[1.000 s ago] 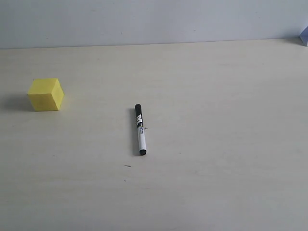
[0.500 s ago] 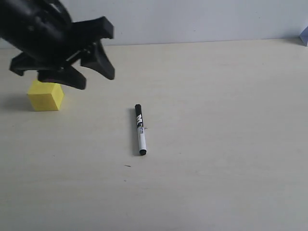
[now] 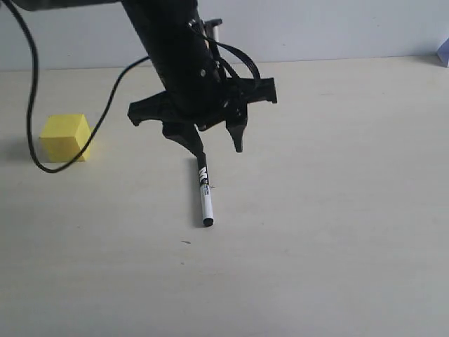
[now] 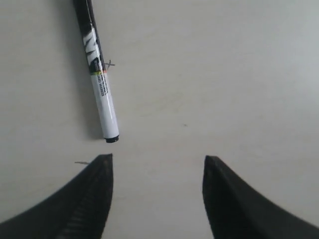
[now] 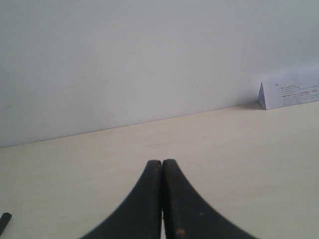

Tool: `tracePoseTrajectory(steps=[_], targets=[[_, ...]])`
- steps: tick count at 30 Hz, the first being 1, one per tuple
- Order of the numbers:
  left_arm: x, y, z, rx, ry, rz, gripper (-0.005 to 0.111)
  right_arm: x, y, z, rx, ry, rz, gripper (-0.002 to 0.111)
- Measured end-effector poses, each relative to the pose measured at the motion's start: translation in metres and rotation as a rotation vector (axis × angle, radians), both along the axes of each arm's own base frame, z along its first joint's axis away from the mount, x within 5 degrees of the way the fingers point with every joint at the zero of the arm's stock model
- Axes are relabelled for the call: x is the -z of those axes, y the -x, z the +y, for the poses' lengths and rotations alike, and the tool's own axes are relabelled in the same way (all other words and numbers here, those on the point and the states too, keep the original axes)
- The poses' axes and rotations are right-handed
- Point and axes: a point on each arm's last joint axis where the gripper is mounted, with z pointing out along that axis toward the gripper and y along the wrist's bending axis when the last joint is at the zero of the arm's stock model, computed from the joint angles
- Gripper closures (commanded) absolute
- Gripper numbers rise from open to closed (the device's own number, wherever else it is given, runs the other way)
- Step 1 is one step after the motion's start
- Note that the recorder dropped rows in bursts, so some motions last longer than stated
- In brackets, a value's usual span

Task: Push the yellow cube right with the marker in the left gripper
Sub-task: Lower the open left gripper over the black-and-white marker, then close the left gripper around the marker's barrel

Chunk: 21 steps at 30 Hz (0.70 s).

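The marker (image 3: 205,198) lies flat on the table, black cap end toward the wall and partly hidden behind one dark finger. In the left wrist view the marker (image 4: 98,79) lies just beyond the fingertips (image 4: 103,164), touching neither. My left gripper (image 3: 219,151) hangs open above the marker's cap end with nothing between its fingers; in its own view the left gripper (image 4: 157,160) shows a wide gap. The yellow cube (image 3: 65,137) sits at the far left, well apart from the arm. My right gripper (image 5: 162,163) is shut and empty, out of the exterior view.
A black cable (image 3: 42,133) loops down from the left arm, crossing in front of the cube. A folded white paper card (image 5: 291,92) stands by the wall at the far right. A wall (image 3: 316,28) bounds the back of the table.
The left arm has swung from above the cube rightward to over the marker, open the whole way. Cube and marker have not moved.
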Motion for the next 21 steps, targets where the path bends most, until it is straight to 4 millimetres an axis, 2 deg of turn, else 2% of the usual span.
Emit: tracePoseTrajectory(steps=[6,21], targets=[[0.039,-0.008,-0.009,-0.023,-0.069,0.076,0.054,0.000,0.000,0.000,0.000,0.000,0.000,0.108],[0.075,-0.017,-0.008,-0.041,-0.178,0.083,0.054,0.000,0.000,0.000,0.000,0.000,0.000,0.108]])
